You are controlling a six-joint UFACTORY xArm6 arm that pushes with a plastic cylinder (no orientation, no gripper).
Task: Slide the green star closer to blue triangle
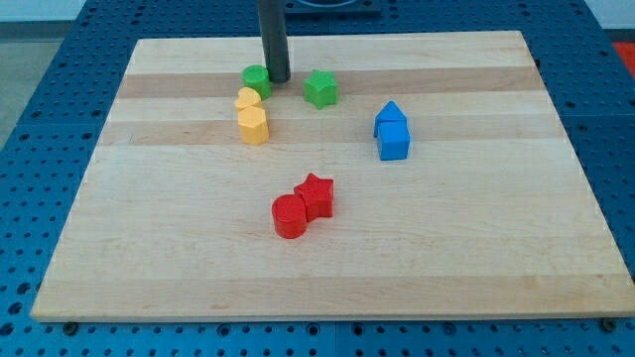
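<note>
Near the tabletop's (149, 248) top edge, my tip (279, 79) rests just right of the green cylinder (256, 80), left of the green star (320, 89). This tool is a bare rod with nothing to open or grip. The blue triangle (390, 112) sits toward the view's right, touching the blue cube (394, 141). I judge a steady push on the star's left side, aimed rightward and slightly down, works best. The star is compact, without a clear long axis; its heading is unclear.

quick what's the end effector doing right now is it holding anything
My tip: a bare rod, holding nothing, sitting between the round green block and the green star block, right beside the round one.
</note>
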